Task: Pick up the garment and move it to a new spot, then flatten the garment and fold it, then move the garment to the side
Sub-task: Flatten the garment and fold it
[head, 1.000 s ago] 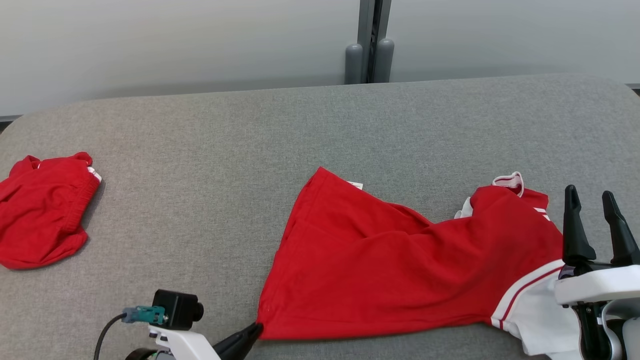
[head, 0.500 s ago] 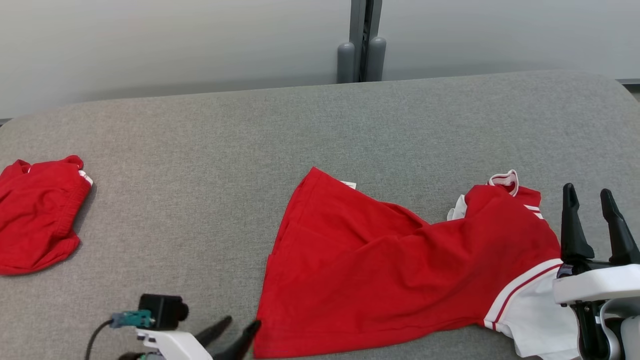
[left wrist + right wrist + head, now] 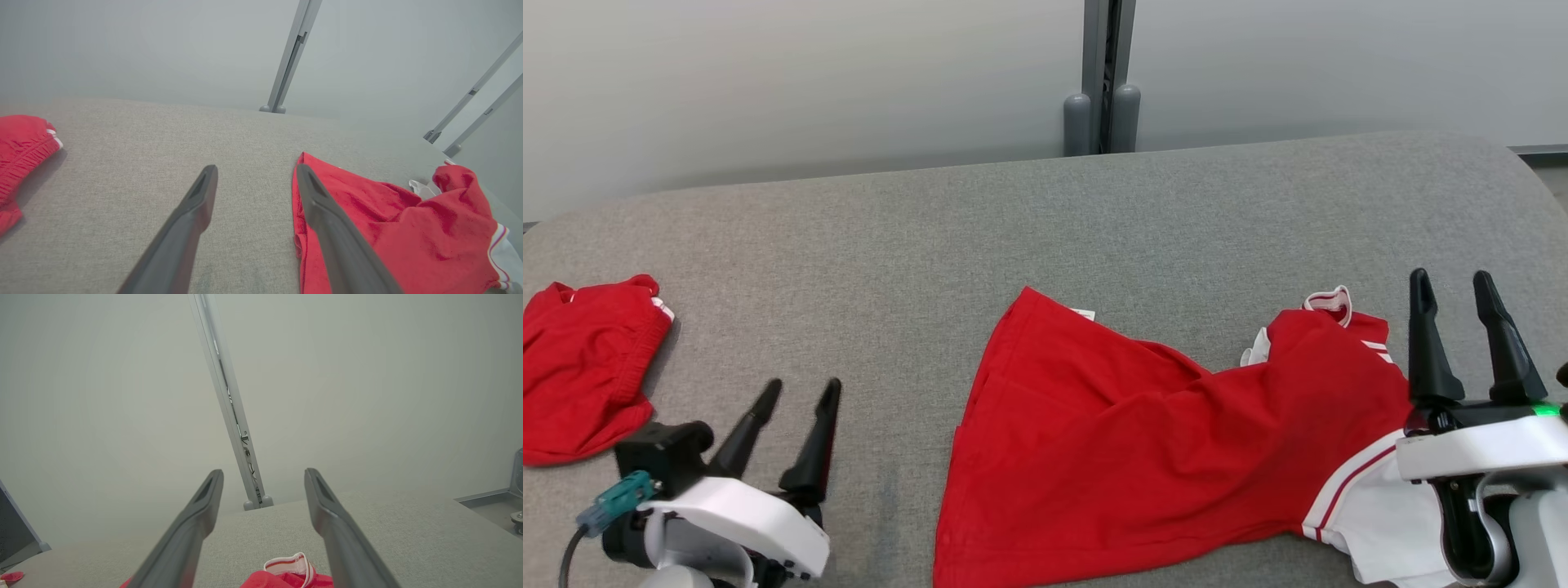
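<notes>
Loosely, red garment [image 3: 1143,441] on grey table [image 3: 931,229]

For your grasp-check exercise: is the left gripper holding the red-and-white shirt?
No, the left gripper is open and empty, clear of the red-and-white shirt.

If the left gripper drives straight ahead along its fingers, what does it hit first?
Most likely the bare gray cushion, just beside the hem corner of the red shirt. The left gripper, open, aims slightly down at it; depth is unclear.
</notes>
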Controlling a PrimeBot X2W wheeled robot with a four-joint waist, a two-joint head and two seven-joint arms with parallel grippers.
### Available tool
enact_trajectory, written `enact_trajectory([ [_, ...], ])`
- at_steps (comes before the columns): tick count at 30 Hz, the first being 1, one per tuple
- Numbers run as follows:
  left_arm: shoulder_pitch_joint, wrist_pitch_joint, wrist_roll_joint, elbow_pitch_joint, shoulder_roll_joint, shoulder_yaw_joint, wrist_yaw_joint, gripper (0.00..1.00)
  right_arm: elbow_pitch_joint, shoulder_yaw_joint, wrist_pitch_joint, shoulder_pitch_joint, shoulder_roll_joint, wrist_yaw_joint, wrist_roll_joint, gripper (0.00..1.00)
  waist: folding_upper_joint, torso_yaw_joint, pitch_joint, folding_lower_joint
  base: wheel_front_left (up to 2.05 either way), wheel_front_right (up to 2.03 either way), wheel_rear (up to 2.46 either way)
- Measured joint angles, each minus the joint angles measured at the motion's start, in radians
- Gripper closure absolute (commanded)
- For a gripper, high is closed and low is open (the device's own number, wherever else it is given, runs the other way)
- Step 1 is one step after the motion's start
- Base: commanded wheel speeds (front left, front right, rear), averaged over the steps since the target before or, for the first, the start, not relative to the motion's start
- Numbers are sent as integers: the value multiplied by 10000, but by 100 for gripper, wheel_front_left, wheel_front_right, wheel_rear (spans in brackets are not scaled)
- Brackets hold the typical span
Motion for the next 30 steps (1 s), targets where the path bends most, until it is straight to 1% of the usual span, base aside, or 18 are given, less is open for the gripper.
enact_trajectory([
  [6, -186, -1638, 859, 416, -13, 535, 301, 0, -117, 575, -222, -195, -201, 0, -2, 0, 0, 32, -117, 0, 0, 0, 0],
  [7, -183, -1732, 963, 470, -48, 552, 357, 0, -117, 602, -245, -182, -224, 0, -4, 0, 0, 48, -134, 0, 0, 0, 0],
  [13, 76, -2006, 1346, 892, -474, 594, 424, 0, 186, 869, -307, 291, -249, 0, -305, 0, 0, 148, -189, 0, 0, 0, 0],
  [17, 282, -2052, 1753, 1005, -675, 815, 418, 0, 462, 817, -330, 494, -36, 0, -500, 0, 0, 155, -187, 0, 0, 0, 0],
  [21, 441, -2067, 2159, 874, -888, 1162, 305, 0, 525, 665, -336, 499, 27, 0, -871, 0, 0, 142, -172, 0, 0, 0, 0],
  [30, 541, -2082, 2606, 809, -1392, 1753, -104, 0, 418, 500, -337, 486, 102, 0, -1078, 0, 0, 58, -138, 0, 0, 0, 0],
])
